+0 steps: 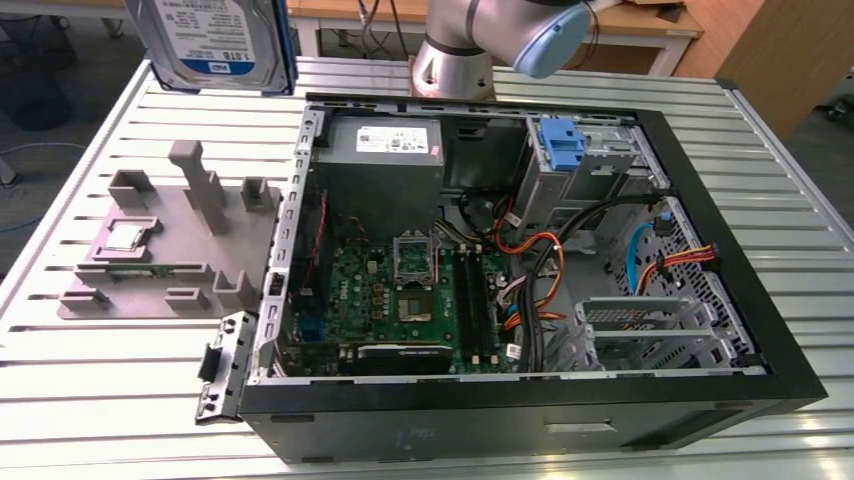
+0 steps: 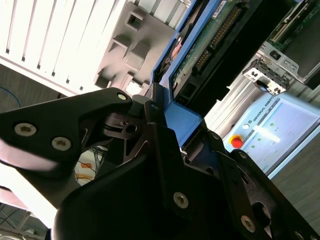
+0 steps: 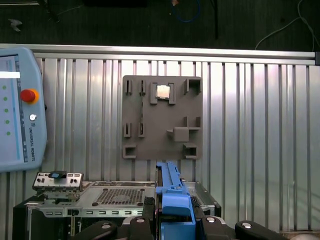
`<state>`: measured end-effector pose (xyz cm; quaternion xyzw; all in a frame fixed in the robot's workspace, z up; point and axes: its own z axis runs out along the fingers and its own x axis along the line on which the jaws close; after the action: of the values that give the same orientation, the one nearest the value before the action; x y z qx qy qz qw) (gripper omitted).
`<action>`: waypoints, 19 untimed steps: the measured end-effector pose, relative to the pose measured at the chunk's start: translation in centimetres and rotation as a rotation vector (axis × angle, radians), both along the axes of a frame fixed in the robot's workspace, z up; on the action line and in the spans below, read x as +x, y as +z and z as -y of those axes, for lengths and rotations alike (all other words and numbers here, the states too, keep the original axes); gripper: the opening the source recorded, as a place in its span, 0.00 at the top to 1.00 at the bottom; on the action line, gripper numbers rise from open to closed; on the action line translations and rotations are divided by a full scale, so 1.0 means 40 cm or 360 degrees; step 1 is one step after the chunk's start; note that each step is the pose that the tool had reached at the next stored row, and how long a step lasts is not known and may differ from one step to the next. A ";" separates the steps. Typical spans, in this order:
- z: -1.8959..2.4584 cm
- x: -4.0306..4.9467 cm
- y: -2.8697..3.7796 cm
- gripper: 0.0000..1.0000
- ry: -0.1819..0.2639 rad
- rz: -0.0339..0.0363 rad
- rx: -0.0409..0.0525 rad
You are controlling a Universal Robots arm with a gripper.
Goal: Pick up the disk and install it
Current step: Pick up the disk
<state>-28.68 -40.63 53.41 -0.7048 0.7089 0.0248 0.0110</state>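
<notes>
The disk, a silver drive with a white-and-blue label and blue side rails, hangs upright high above the table's far corner at the exterior view's left. In both wrist views my gripper is shut on it. The black fingers clamp the blue rail, and the disk's green circuit board faces the second wrist view. It hangs above the grey fixture plate, outside the open computer case.
The case lies on its side on the slatted metal table, showing a motherboard, grey power supply, blue-latched bay, metal cage and loose cables. The fixture plate holds a small CPU chip. A teach pendant lies nearby.
</notes>
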 end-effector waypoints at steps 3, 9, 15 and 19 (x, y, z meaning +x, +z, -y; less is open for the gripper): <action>0.000 0.010 0.000 0.63 0.0000 0.0000 0.0000; 0.000 0.018 -0.003 0.63 0.0000 0.0000 0.0000; 0.023 0.018 -0.007 0.63 0.0000 0.0000 0.0000; 0.045 0.026 -0.011 0.63 0.0000 0.0000 0.0000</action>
<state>-27.63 -42.43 52.98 -0.7048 0.7089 0.0248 0.0111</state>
